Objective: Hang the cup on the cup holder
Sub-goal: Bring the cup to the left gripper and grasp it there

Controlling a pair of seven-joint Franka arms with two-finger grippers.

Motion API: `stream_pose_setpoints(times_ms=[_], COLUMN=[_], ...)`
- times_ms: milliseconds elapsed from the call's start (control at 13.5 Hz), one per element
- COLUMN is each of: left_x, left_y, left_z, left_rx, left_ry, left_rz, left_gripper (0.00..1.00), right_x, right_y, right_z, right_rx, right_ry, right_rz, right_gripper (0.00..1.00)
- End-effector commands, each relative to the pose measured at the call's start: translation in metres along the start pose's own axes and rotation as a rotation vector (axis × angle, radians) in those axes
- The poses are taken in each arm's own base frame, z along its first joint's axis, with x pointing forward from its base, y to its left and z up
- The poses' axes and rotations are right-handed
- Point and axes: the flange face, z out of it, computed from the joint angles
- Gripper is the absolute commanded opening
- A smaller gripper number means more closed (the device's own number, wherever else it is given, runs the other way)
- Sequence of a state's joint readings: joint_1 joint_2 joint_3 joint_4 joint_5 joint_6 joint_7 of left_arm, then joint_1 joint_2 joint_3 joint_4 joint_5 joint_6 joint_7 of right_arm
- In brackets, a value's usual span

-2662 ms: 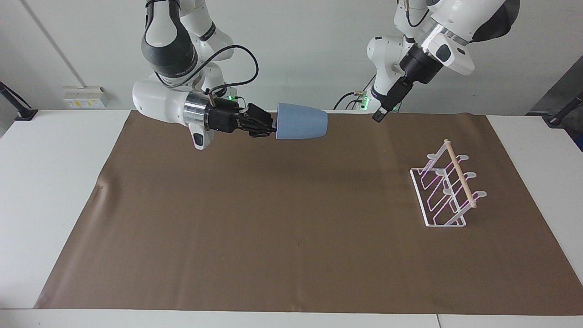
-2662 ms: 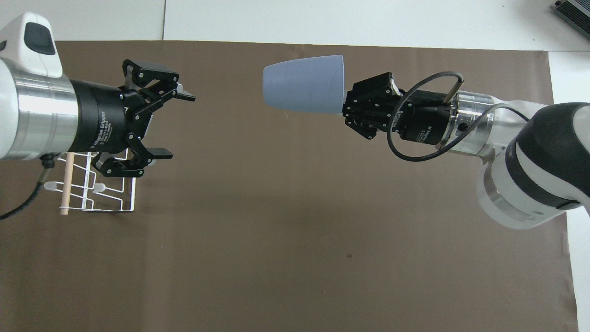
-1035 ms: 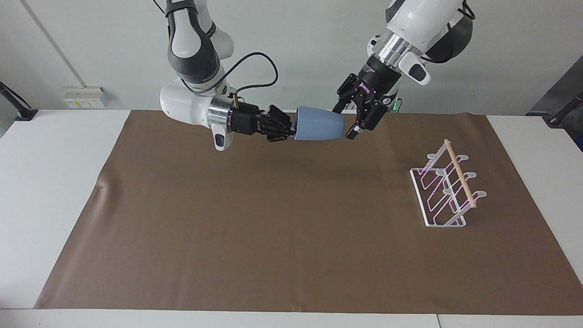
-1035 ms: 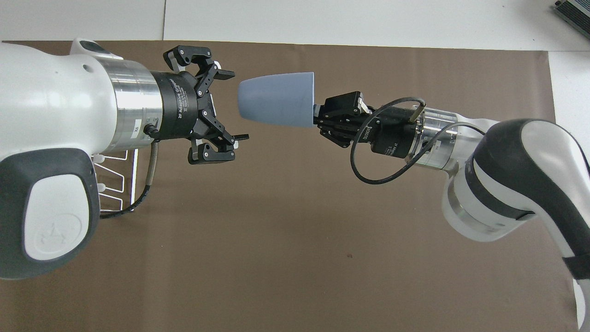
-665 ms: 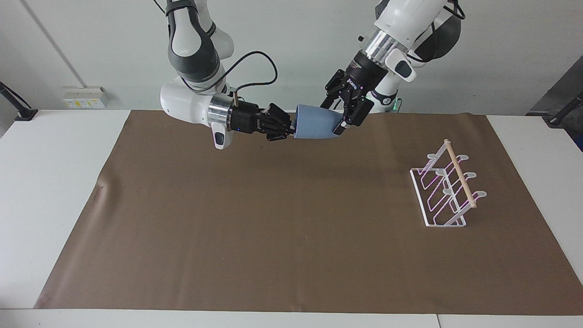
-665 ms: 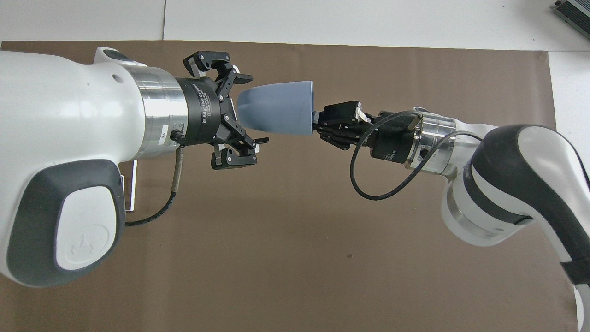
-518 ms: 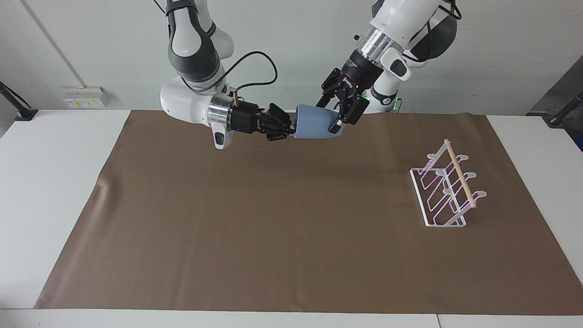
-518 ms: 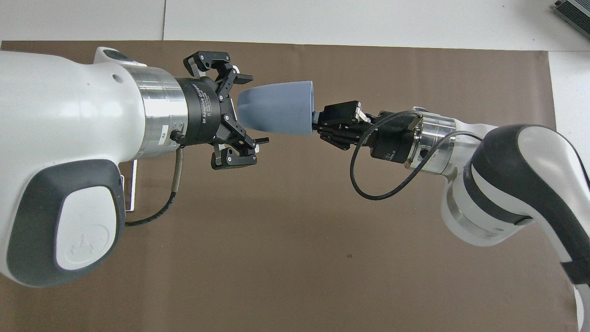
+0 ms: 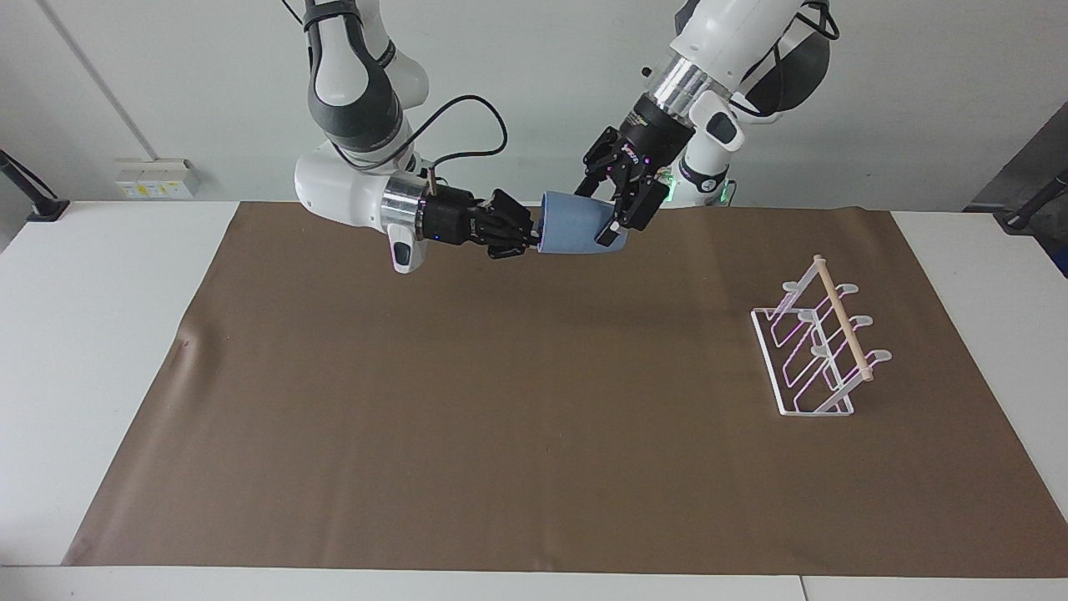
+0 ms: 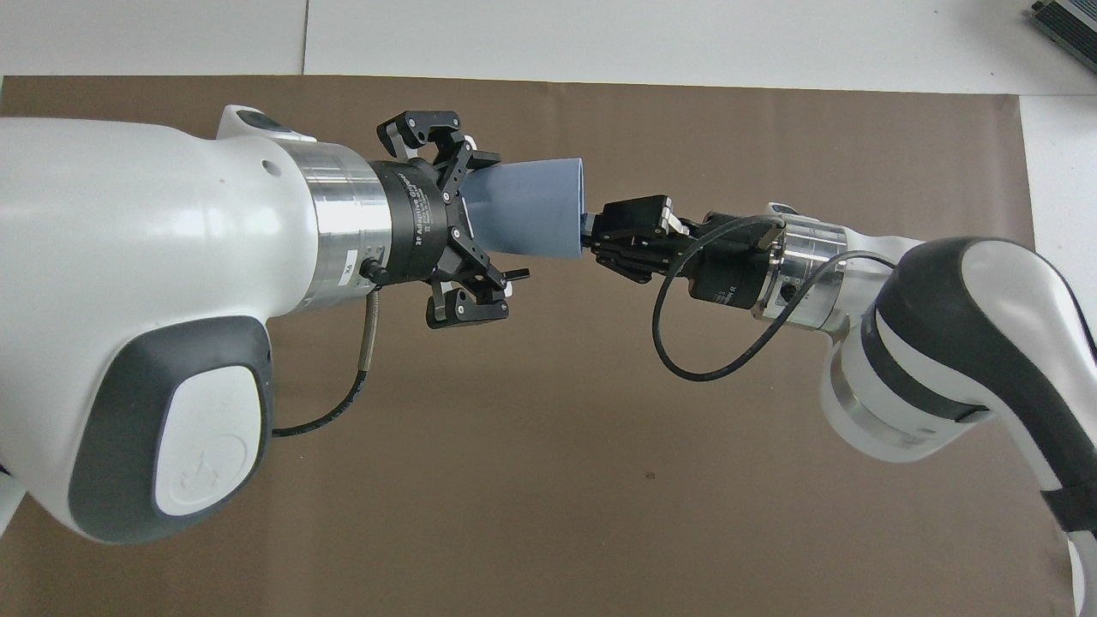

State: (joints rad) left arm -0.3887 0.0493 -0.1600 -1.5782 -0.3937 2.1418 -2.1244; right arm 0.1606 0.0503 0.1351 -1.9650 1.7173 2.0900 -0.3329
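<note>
The light-blue cup [image 9: 571, 225] lies on its side in the air over the brown mat. My right gripper [image 9: 530, 234] is shut on its rim; in the overhead view [image 10: 591, 236] it grips the cup's [image 10: 536, 210] wide end. My left gripper [image 9: 613, 209] is open, with its fingers [image 10: 480, 158] on either side of the cup's narrow base end; I cannot tell if they touch it. The white wire cup holder [image 9: 822, 342] with its wooden dowel stands on the mat toward the left arm's end. It is hidden under the left arm in the overhead view.
A brown mat [image 9: 501, 417] covers most of the white table [image 9: 83, 351]. A cable loops from the right wrist [image 10: 686, 343]. The corner of a grey box [image 10: 1067, 21] lies past the mat's farthest edge at the right arm's end.
My left gripper has swung in from the holder's end, and its open fingers now straddle the cup's base end. My right gripper has shifted the cup slightly toward it and then held still.
</note>
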Motion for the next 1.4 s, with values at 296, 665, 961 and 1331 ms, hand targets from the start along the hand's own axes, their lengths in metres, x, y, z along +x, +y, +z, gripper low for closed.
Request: stream_pose_setpoints(times_ms=[296,665,961,1331], left_x=[0.003,-0.004,-0.007,-0.009], left_y=[-0.015,-0.018,-0.02,-0.022], left_z=[0.018,0.016,0.018,0.017], left_rx=[0.021,0.028,0.044,0.056], left_ry=[0.004,0.0,0.014,-0.001], left_rz=[-0.024,-0.016,0.018,0.011], left_gripper=[1.0,0.62,0.0,0.0], right_x=[-0.003,-0.003,-0.003,-0.004], right_y=[-0.007,-0.007,-0.007,-0.008], right_z=[-0.006,-0.006,-0.006,-0.005], right_rx=[0.048,0.048,0.049,0.045], right_ry=[0.022,0.022,0.024,0.028], right_rz=[-0.018,-0.016,-0.006,0.032], right_gripper=[0.0,0.0,0.0,0.47])
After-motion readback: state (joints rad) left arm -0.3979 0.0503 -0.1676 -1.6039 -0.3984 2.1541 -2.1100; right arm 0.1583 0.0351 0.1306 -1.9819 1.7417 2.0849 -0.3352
